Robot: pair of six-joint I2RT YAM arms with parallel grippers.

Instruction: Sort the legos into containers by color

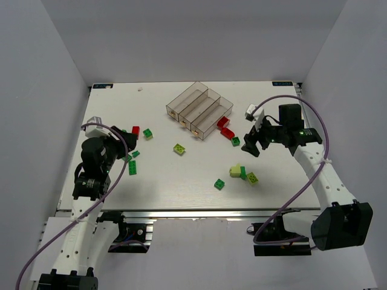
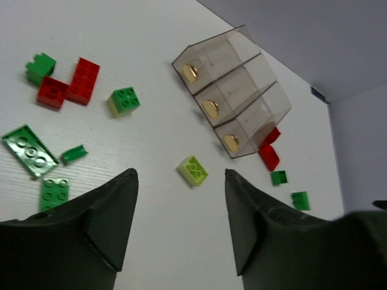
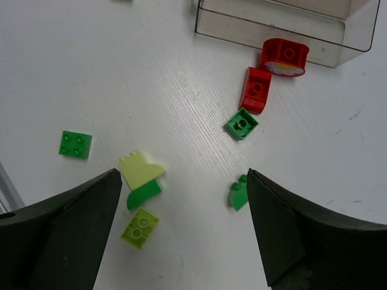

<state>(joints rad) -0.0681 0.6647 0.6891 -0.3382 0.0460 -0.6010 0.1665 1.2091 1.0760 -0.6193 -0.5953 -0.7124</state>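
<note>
The clear joined containers stand at the back middle of the table and show in the left wrist view. Red, green and yellow-green legos lie loose on the table. My left gripper is open and empty above the table, with a yellow-green lego just beyond its fingertips. My right gripper is open and empty. A green curved lego lies by its right finger. A pale yellow lego beside a green one lies by its left finger.
Red legos and green ones lie around the left gripper. Two red legos and a small green one lie by the containers' near right corner. A green lego lies near the front edge.
</note>
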